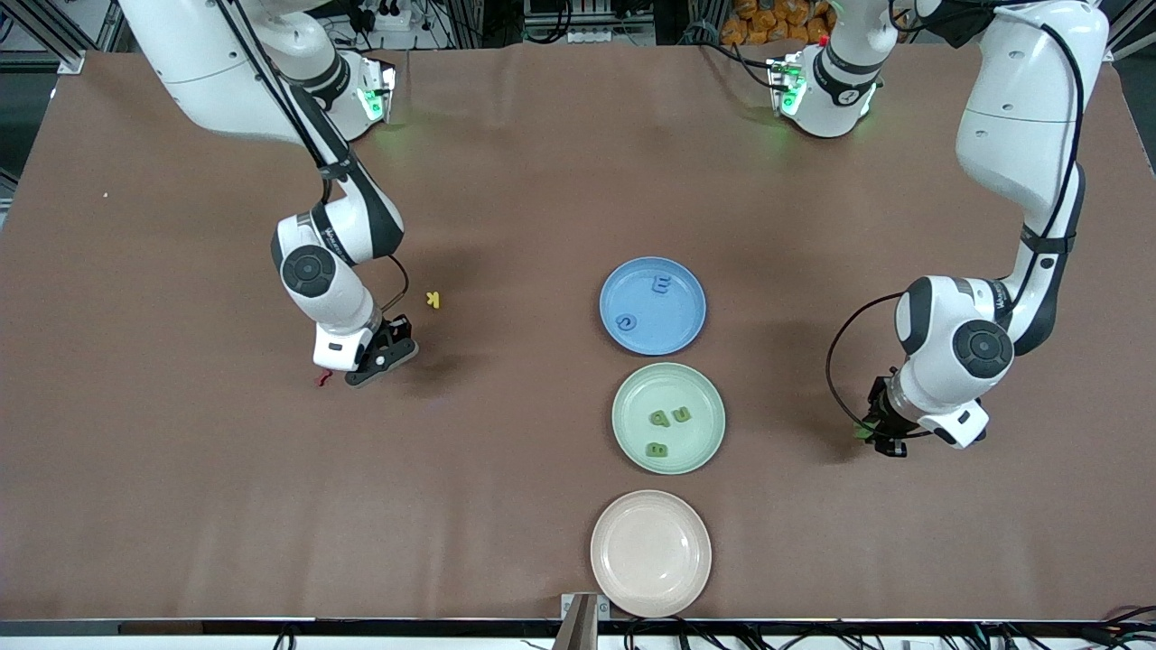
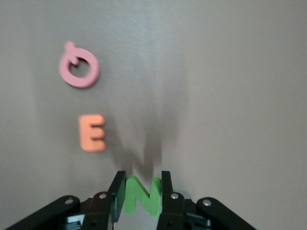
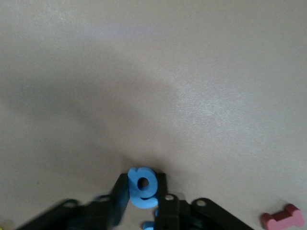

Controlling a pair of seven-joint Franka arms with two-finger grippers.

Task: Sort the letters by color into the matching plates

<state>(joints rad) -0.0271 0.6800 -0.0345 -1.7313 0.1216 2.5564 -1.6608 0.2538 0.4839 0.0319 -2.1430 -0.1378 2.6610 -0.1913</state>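
Note:
The blue plate [image 1: 679,318] holds two blue letters [image 1: 662,286]. The mint green plate [image 1: 700,441], nearer the front camera, holds three green letters [image 1: 661,417]. My left gripper [image 1: 885,438] is low over the table toward the left arm's end. In the left wrist view the gripper [image 2: 142,181] is shut on a green N [image 2: 142,196]. My right gripper [image 1: 384,357] is low over the table toward the right arm's end. In the right wrist view the gripper [image 3: 143,181] is shut on a blue letter [image 3: 142,188]. Another blue bit [image 3: 149,225] shows under the fingers.
A beige-pink plate [image 1: 650,552] sits nearest the front camera. A yellow K [image 1: 434,299] and a red piece [image 1: 322,378] lie by the right gripper; the red piece also shows in the right wrist view [image 3: 283,218]. A pink Q [image 2: 79,70] and an orange E [image 2: 92,132] lie near the left gripper.

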